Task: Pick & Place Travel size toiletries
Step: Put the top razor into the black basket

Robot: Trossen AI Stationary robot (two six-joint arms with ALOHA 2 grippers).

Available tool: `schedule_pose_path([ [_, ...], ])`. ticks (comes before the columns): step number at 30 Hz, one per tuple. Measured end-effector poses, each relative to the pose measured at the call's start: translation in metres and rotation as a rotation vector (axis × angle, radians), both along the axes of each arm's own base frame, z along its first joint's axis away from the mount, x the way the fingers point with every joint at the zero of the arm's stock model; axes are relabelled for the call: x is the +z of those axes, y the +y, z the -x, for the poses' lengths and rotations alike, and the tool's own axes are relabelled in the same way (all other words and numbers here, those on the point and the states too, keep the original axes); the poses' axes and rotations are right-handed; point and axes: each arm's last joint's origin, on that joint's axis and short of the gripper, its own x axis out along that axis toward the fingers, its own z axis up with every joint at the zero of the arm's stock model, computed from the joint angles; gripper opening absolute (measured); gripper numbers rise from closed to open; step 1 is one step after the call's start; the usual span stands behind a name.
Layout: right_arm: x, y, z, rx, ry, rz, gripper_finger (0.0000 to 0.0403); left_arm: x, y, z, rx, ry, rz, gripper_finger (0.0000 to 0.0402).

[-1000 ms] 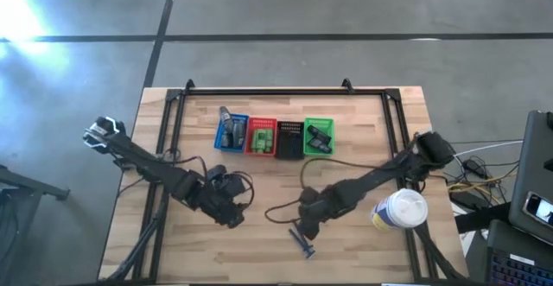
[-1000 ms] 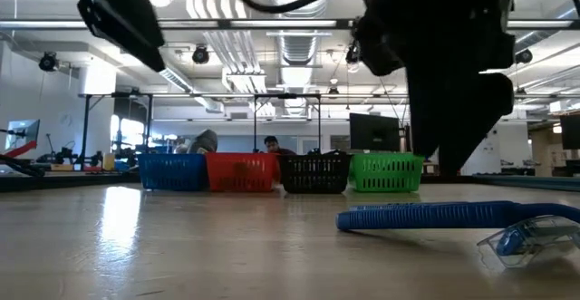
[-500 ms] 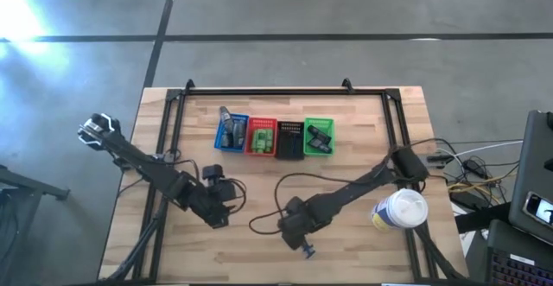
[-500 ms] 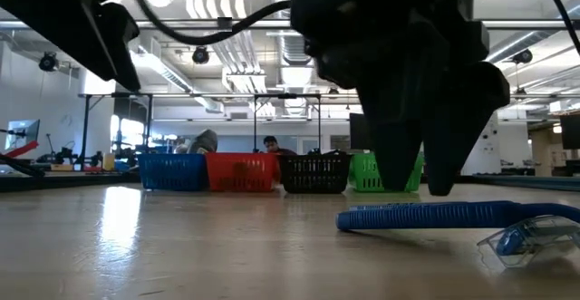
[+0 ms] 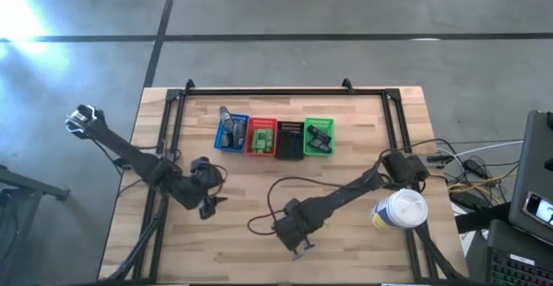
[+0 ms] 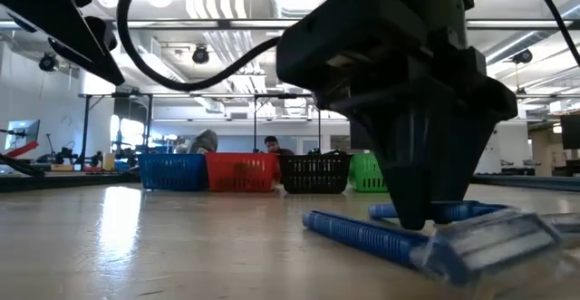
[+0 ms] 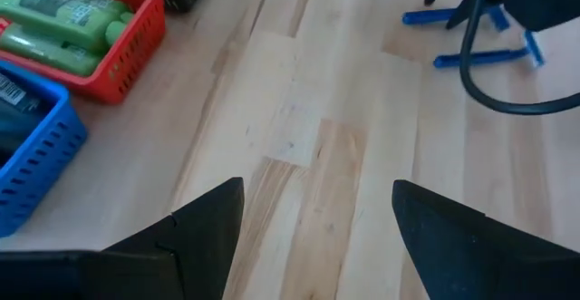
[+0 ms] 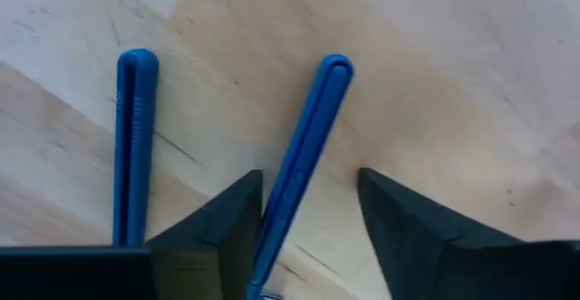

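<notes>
Two thin dark-blue razors lie flat on the wood near the table's near edge. My right gripper (image 5: 298, 241) is open and down on them, pointing at the table. One razor's handle (image 8: 308, 137) runs between its fingers. The other razor (image 8: 136, 128) lies just outside one finger. In the low view the nearer razor (image 6: 372, 237) lies slanted, its clear head (image 6: 489, 246) toward the camera, and the second razor (image 6: 458, 211) lies behind the gripper (image 6: 421, 218). My left gripper (image 5: 207, 205) is open over bare wood at the table's left (image 7: 317, 218). My right gripper comes from above, pointing down, fingers either side of one razor's handle (image 8: 276, 214), which runs along between them. One finger (image 8: 231, 223) lies right against the handle; whether the other finger touches, I cannot tell. The razor lies flat on the table.
Four mesh baskets stand in a row at the far middle: blue (image 5: 231, 134), red (image 5: 262, 137) with green tubes, black (image 5: 289, 139), green (image 5: 318, 136). A large white tub (image 5: 400, 210) stands right of my right arm. A cable (image 5: 276, 201) loops beside it. A black frame rims the table.
My right gripper has moved toward the table's near-left and come down onto the razors. The nearer razor has swung round on the table, and its head now lies closer to the low camera. My left gripper has drawn back toward the table's left edge.
</notes>
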Motion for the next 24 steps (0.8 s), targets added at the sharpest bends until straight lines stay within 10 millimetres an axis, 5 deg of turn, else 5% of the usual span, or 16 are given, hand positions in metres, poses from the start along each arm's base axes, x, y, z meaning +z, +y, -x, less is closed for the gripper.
schedule_pose_path([
  [10, 0.004, 0.0, 0.003, -0.021, 0.014, -0.008, 0.0031, 0.006, 0.012, 0.02, 0.008, -0.075, 0.061, 0.0287],
  [15, 0.027, -0.01, 0.003, -0.04, -0.034, -0.023, 0.0029, 0.01, 0.017, 0.024, 0.04, -0.119, 0.048, 0.0287],
  [20, 0.074, -0.056, -0.003, -0.104, -0.189, 0.03, 0.0029, 0.013, 0.021, 0.026, 0.103, -0.17, -0.003, 0.0287],
  [24, 0.115, -0.126, -0.005, -0.222, -0.323, 0.113, 0.0029, 0.015, 0.021, 0.027, 0.114, -0.183, 0.003, 0.0287],
])
